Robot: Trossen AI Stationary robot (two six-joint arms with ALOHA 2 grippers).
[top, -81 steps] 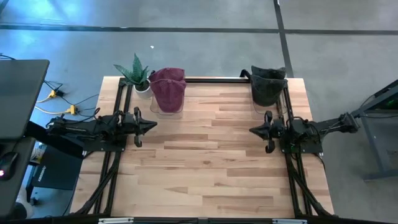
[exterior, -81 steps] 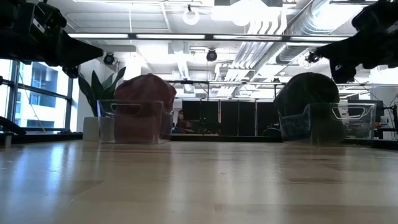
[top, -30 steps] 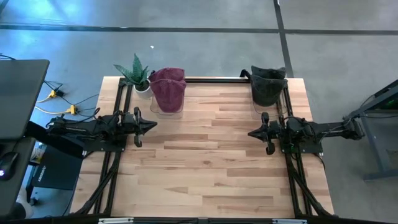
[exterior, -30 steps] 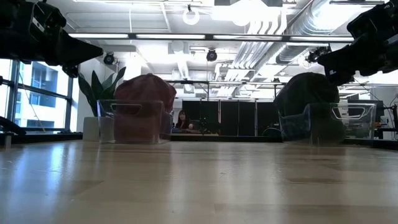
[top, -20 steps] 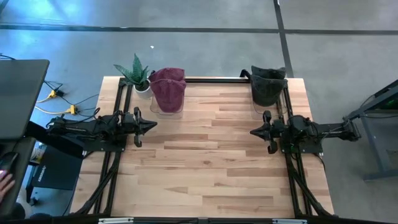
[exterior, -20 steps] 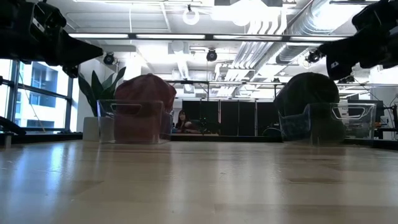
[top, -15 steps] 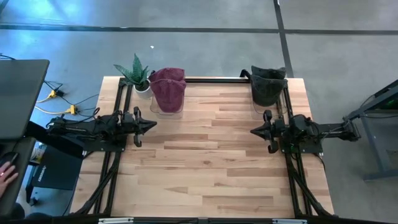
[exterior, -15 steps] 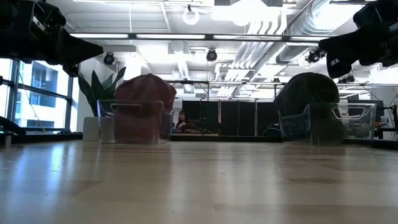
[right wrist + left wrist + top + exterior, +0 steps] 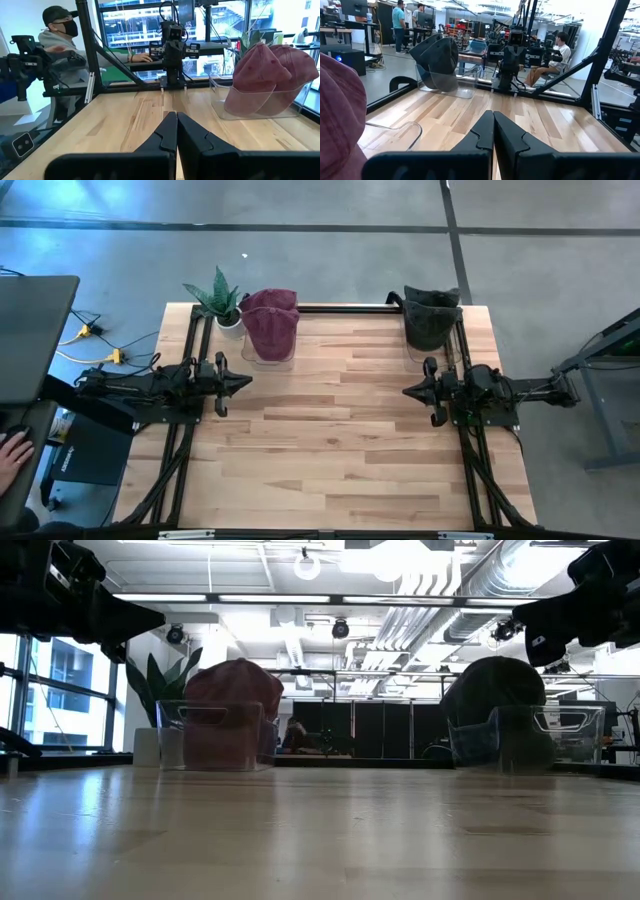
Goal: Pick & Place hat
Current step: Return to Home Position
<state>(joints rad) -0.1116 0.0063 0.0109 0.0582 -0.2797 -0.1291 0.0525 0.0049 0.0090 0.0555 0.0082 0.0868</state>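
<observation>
A maroon hat (image 9: 270, 323) sits over a clear stand at the table's far left, and shows again as the maroon hat (image 9: 267, 77) in the right wrist view. A black hat (image 9: 431, 317) sits over a second clear stand at the far right, also seen as the black hat (image 9: 439, 56). My left gripper (image 9: 246, 380) hovers shut at the left edge, nearer than the maroon hat. My right gripper (image 9: 406, 391) hovers shut at the right edge, nearer than the black hat. Both point toward the table's middle, with fingers closed together (image 9: 493, 126) (image 9: 176, 126).
A potted plant (image 9: 219, 300) stands at the far left corner beside the maroon hat. Black frame rails (image 9: 345, 308) run along the far edge and both sides. The wooden table top (image 9: 330, 440) lies between the arms. A person's hand (image 9: 10, 452) shows off the table's left.
My right gripper has risen a little and drawn back slightly toward the table's right edge, staying shut. A person's hand has come into view off the table's near left side. The hats have kept still.
</observation>
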